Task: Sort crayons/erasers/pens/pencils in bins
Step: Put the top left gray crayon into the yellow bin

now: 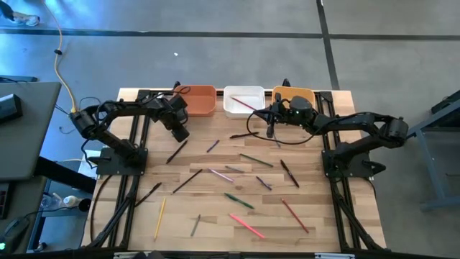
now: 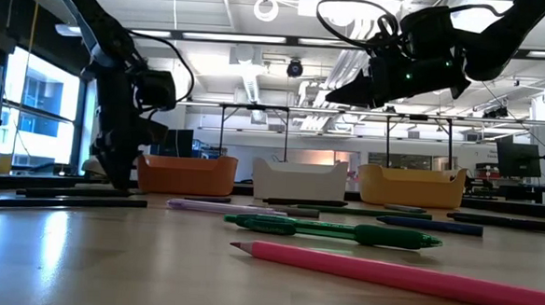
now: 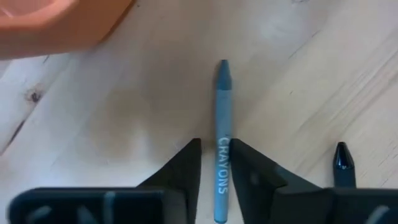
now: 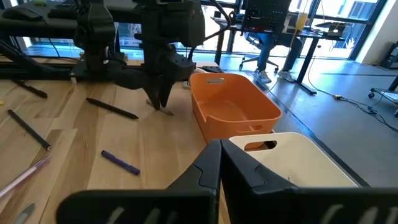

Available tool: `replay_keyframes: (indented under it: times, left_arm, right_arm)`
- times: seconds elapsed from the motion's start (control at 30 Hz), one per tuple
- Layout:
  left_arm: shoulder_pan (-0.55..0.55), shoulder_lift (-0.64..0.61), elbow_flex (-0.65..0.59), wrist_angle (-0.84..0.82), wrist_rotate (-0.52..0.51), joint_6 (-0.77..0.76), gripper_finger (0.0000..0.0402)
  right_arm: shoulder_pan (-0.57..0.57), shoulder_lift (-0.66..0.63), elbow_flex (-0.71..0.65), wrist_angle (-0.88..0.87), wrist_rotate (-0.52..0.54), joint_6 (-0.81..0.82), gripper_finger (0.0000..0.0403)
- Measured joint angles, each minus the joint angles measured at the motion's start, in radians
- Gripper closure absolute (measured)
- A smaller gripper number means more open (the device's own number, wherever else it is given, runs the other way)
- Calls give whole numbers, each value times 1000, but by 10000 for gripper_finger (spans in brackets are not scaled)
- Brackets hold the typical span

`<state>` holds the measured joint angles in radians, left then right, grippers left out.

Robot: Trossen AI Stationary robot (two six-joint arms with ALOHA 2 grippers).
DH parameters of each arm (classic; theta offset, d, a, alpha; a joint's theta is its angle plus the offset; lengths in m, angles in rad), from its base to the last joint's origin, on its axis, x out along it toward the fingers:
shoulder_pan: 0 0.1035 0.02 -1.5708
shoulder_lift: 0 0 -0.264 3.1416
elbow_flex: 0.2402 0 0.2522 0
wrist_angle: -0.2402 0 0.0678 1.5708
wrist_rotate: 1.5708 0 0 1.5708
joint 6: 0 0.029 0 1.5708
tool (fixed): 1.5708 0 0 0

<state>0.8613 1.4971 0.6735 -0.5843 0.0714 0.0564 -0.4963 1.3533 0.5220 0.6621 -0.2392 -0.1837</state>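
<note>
The left gripper (image 3: 216,163) has its 2 fingers (image 3: 183,165) slightly apart, straddling a blue-grey crayon (image 3: 221,112) that lies flat on the table (image 3: 124,124); whether the pads already touch the paper wrapper I cannot tell. The jaws sit over the rear half of the crayon, at the printed label, with the pointed tip sticking out ahead. A black pen or pencil lies a little way from the right finger, and the rim of the orange bin (image 3: 56,25) is near, on the far side.

In the high view this gripper (image 1: 180,132) is low on the table's far left, just near of that bin (image 1: 200,101). The white bin (image 1: 243,101) and yellow bin (image 1: 295,96) stand in a row to its right along the far edge.

The right gripper (image 4: 220,163) has its fingers together, holding nothing, and hangs above the table near the white bin (image 4: 298,162).

About 15 sticks are scattered over the middle and near table, among them a pink one (image 2: 406,274) and a green pen (image 2: 343,232).

A crayon is light, stiff and waxy, likely to snap under a hard squeeze and to roll if nudged. A gentle grip across the wrapped middle looks the safest hold.
</note>
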Motion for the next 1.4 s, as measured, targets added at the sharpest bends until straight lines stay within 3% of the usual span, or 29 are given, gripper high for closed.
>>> replay_keyframes:
  times: [0.2, 0.43, 0.9, 1.17, 1.4]
  left_arm:
    - [-23, 0, -4, 2, 29, 52, 374]
    - [-56, -3, -5, 4, 45, 65, 377]
    - [-60, -129, -9, 51, 223, 53, 378]
    - [-78, -194, -8, 284, 399, -43, 378]
    - [-153, -193, -27, 638, 476, -149, 378]
  right_arm:
    - [0, 0, 0, 0, 0, 0, 403]
    - [0, 0, 0, -6, 0, 0, 403]
    - [0, 0, 0, -60, 0, 66, 403]
    - [71, 58, 0, -16, -1, 203, 403]
    - [144, 223, 0, 298, -1, 341, 403]
